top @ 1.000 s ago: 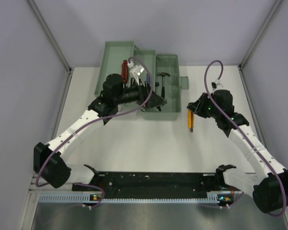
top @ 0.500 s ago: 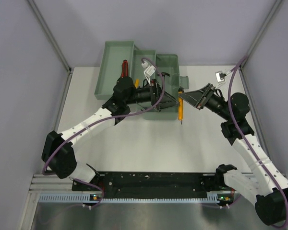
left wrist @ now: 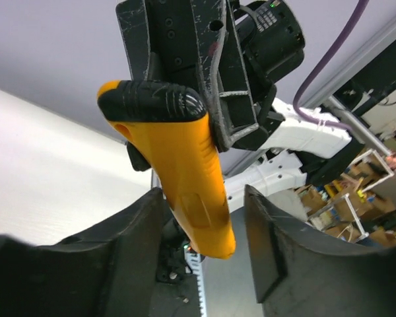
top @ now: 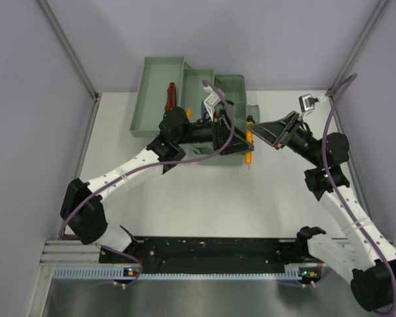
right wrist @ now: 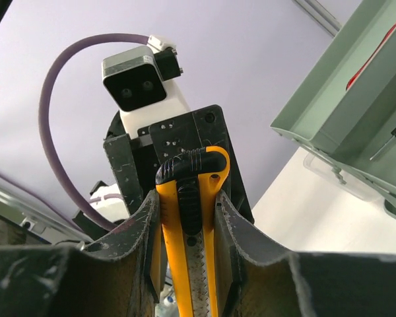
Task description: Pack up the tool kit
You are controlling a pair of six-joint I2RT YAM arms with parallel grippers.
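The grey-green toolbox (top: pixel 157 84) stands open at the back of the table, with a red cutter (top: pixel 171 96) in its left tray. My right gripper (top: pixel 263 135) is shut on the yellow cutter (top: pixel 249 141) and holds it in the air at the toolbox's right end. The right wrist view shows the cutter (right wrist: pixel 185 224) clamped between the right gripper's (right wrist: pixel 185 198) fingers. My left gripper (top: pixel 233 135) faces it with the jaws open. In the left wrist view, the cutter's lower end (left wrist: pixel 188 178) hangs between the left gripper's (left wrist: pixel 203 193) fingers, with a gap on the right side.
The toolbox's fold-out tray (right wrist: pixel 346 109) is to the upper right in the right wrist view. A thin tool with a yellow handle (right wrist: pixel 391 140) lies in it. The black base rail (top: pixel 211 249) runs along the near edge. Grey walls enclose the table.
My right gripper has carried the yellow cutter left from beside the toolbox and up to my left gripper. My left gripper has moved right, and its open jaws now flank the cutter.
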